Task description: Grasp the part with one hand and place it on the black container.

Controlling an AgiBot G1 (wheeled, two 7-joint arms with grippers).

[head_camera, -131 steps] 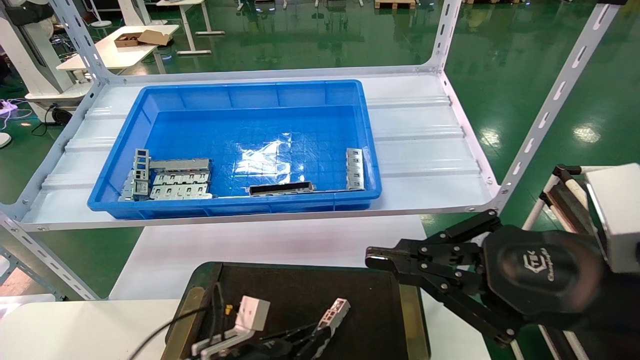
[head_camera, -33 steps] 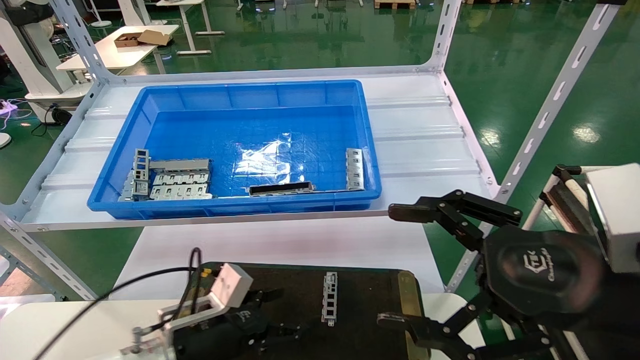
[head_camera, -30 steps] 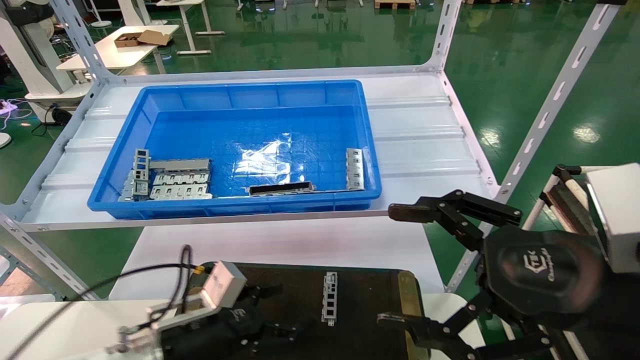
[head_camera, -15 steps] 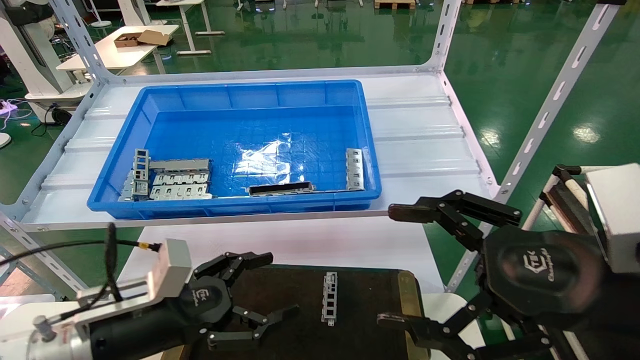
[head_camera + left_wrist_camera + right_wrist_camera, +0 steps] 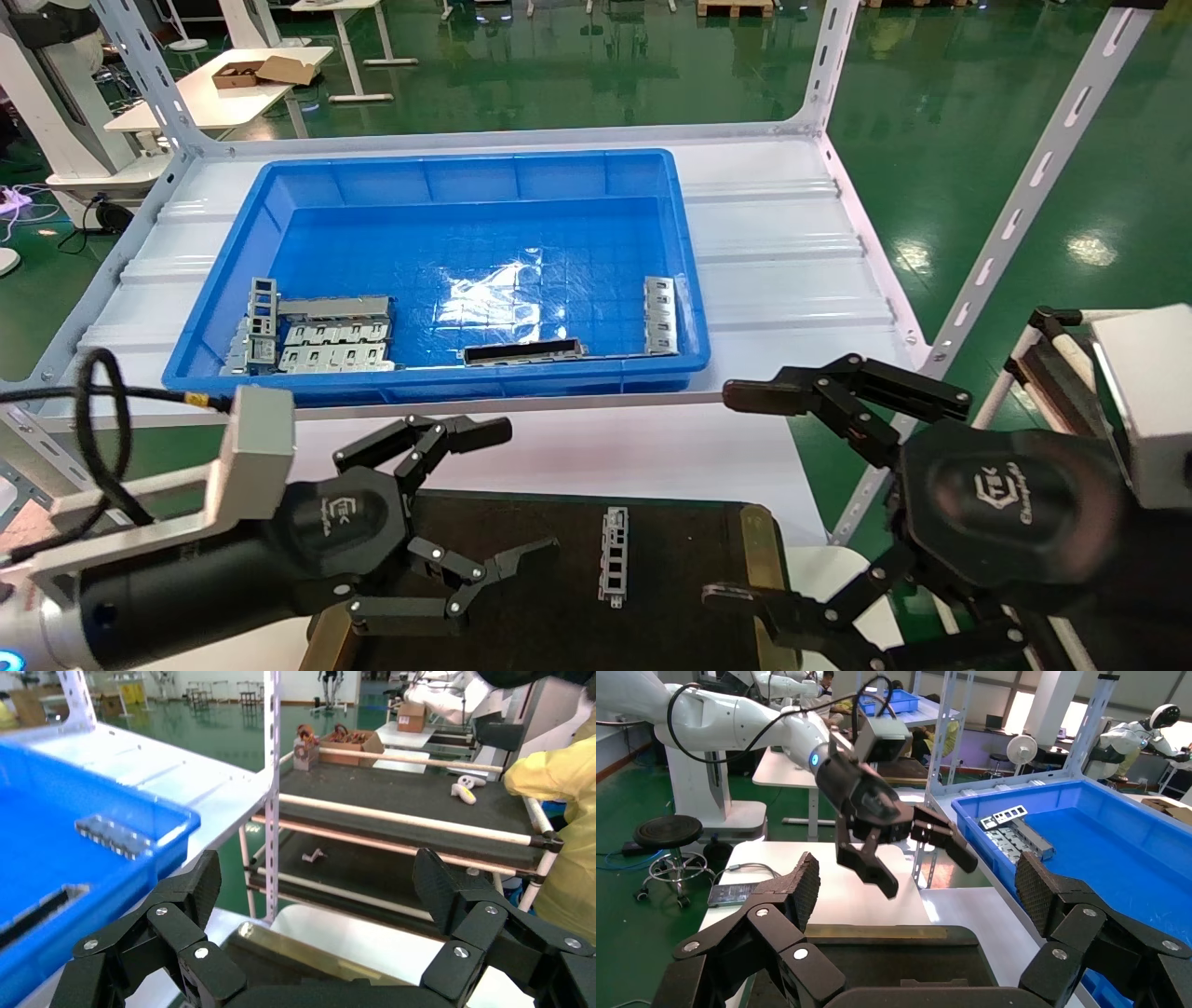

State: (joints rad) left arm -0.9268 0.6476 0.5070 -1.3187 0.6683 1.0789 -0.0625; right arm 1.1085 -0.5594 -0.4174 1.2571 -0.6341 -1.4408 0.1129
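The part (image 5: 613, 556), a slim silver strip with four windows, lies flat on the black container (image 5: 759, 559), apart from both grippers. My left gripper (image 5: 517, 492) is open and empty. It hovers above the container's left end, left of the part. My right gripper (image 5: 736, 494) is open wide and empty at the container's right end. The left wrist view shows the left gripper (image 5: 316, 881) over the container's brass rim (image 5: 316, 952). The right wrist view shows the right gripper (image 5: 917, 885), the container's rim (image 5: 877, 933) and the left gripper (image 5: 898, 853) beyond it.
A deep blue bin (image 5: 447, 177) stands on the white shelf behind the container. It holds stacked grey brackets (image 5: 326, 335), a long bracket with a dark slot (image 5: 524, 351) and another windowed strip (image 5: 660, 315). Slotted shelf posts (image 5: 1015, 224) rise at the right.
My left gripper, which held the part 4.4 s ago, has let it go on the container and risen up and to the left, staying open. My right gripper has opened and holds still.
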